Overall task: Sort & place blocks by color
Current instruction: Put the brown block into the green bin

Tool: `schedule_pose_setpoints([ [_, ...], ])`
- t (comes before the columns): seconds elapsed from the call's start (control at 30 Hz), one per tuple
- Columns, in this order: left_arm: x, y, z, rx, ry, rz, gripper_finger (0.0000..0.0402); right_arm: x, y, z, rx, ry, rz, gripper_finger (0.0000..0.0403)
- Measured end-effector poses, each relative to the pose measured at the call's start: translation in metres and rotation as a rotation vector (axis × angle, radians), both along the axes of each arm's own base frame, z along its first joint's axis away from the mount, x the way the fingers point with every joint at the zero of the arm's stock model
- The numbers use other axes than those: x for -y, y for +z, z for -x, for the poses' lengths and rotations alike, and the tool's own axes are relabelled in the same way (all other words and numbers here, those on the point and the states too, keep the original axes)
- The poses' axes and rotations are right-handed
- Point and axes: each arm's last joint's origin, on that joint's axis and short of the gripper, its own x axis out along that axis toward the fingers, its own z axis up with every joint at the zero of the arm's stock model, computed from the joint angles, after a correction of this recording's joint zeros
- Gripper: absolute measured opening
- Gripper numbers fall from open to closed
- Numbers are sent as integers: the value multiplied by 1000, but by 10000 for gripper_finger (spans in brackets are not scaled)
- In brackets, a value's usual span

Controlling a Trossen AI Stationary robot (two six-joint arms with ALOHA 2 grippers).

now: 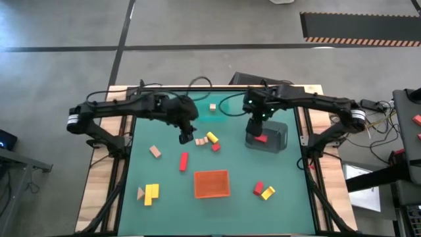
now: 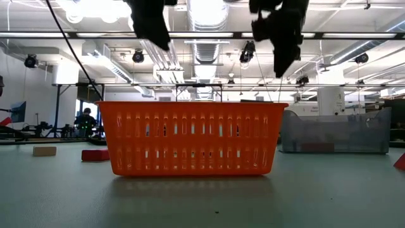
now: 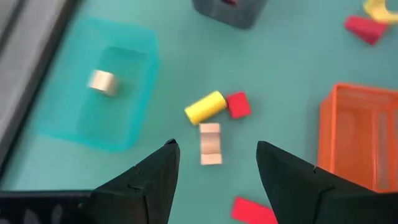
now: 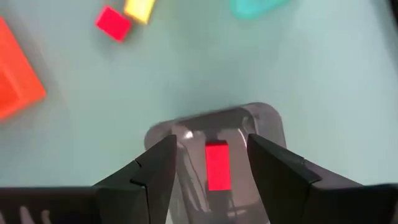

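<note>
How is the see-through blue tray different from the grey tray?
The blue tray is teal and holds one plain tan block; the grey tray is smoky grey and holds one red block. The grey tray sits right under the right claw, but the left claw is beside the blue tray, over loose blocks. Both are small, see-through trays with one block inside.

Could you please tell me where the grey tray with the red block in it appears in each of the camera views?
High view: grey tray right of centre, under the right gripper.
Low view: grey tray at right, behind the orange basket.
Left wrist view: only its corner at the top edge.
Right wrist view: grey tray straight below the open jaws, red block inside.
Shared landmark: the orange basket.
</note>
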Motion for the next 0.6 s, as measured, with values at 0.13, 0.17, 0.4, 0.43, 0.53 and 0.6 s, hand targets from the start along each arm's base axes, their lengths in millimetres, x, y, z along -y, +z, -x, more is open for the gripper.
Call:
schedule_pose_setpoints([
  [0.13,1,-38,-7,21,-49,27,199,-8,20,12,126,-46,19,186],
  [0.17,1,-47,-8,30,-49,27,198,-10,25,14,163,-57,21,186],
  [0.4,1,-105,-6,65,-50,23,198,-23,52,22,386,-93,61,186],
  [0.43,1,-111,-6,70,-51,23,198,-25,54,22,405,-93,72,186],
  [0.53,1,-129,-5,91,-54,22,198,-29,58,21,444,-97,94,185],
  [0.6,2,-139,-4,102,-55,21,198,-30,58,21,446,-104,89,184],
])
